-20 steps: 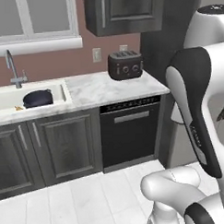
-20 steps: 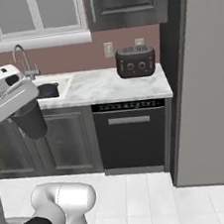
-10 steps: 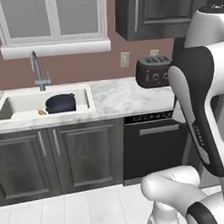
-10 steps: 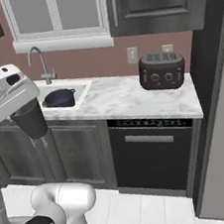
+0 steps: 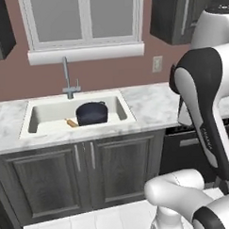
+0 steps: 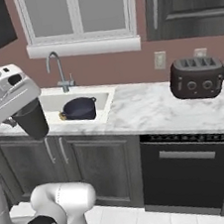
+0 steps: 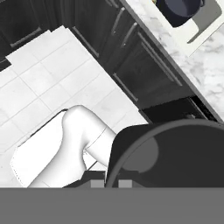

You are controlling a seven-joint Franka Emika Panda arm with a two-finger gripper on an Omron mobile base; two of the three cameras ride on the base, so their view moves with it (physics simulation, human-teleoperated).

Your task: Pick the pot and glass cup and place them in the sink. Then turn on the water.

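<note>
Presently the pot sits inside the sink, toward the right half of the basin, below and just right of the grey gooseneck faucet. A small tan object lies on the basin floor just left of the pot; its nature cannot be determined. In the right base view the pot is likewise within the sink. The gripper is closed down on the glass cup, which hangs upright beneath the hand, in front of the counter edge and to the left of the basin, well apart from the pot. In the hand view the cup occupies the lower right, seen along its dark rim. A dark toaster stands on the marble counter to the right, above the dishwasher
</note>
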